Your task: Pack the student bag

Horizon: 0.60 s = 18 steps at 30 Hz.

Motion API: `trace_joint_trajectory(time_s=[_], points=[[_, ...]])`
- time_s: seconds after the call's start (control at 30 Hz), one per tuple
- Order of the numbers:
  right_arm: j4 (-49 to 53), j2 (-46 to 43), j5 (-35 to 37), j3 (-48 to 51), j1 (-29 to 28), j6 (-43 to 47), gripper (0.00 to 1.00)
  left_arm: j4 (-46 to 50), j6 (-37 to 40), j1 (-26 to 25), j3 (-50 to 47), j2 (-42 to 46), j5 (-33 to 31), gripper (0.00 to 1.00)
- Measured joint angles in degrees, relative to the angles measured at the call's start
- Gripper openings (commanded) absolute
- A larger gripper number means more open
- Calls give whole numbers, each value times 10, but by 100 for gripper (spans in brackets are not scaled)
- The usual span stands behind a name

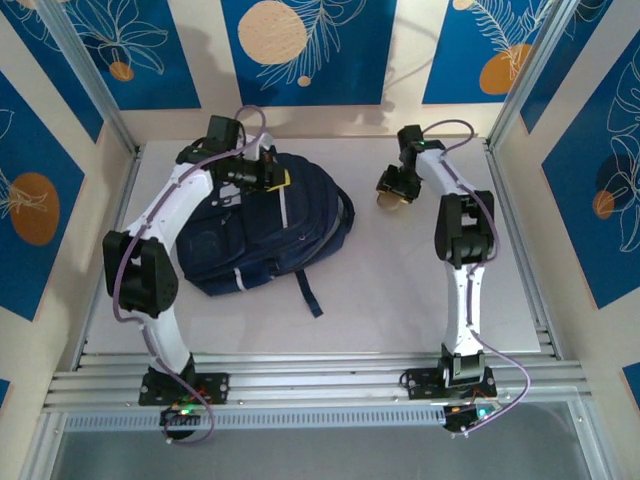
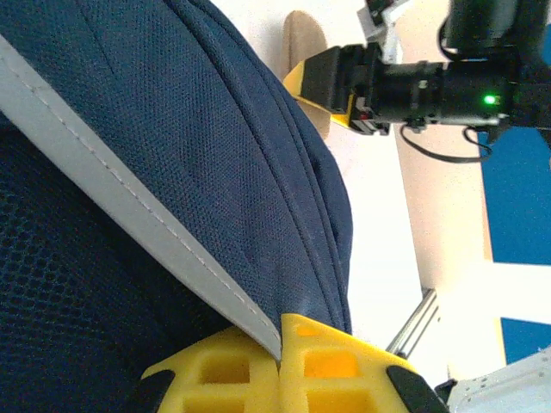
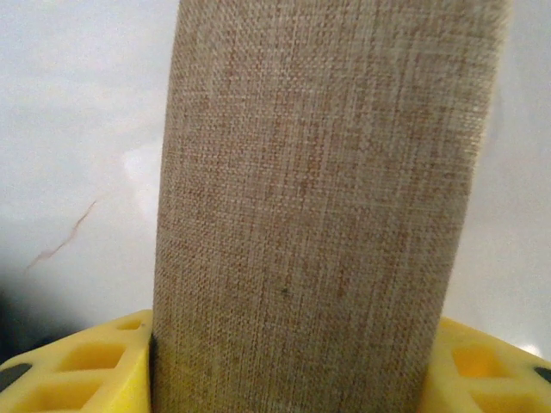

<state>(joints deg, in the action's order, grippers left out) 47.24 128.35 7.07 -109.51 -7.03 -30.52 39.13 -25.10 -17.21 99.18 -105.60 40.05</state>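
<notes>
Two grips | left gripper (image 2: 280, 348) pinches student bag (image 1: 255, 235), axis near-left to far-right | right gripper (image 3: 297, 366) clamps tan case (image 3: 327, 172)

The left arm (image 1: 168, 218) and right arm (image 1: 460, 300) have glossy white link shells between chunky black joint housings, set on black bases with small green lights (image 1: 183, 408). A thin lilac cable (image 1: 118, 300) loops along each. The left fingers (image 2: 297, 331) and right fingers (image 3: 86, 340) are bright yellow plastic with square moulded pockets and black outer corners.
</notes>
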Motion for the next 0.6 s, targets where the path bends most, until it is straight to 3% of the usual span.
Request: trace_joint_trajectory(time_s=[0.3,0.6], points=[[-158,-323,-46,317,-28,-64,28,67,22,-48,59,0,-17,0],[-245,-515,-85,544,-115,-120,27,79,27,-50,66,11,5,0]])
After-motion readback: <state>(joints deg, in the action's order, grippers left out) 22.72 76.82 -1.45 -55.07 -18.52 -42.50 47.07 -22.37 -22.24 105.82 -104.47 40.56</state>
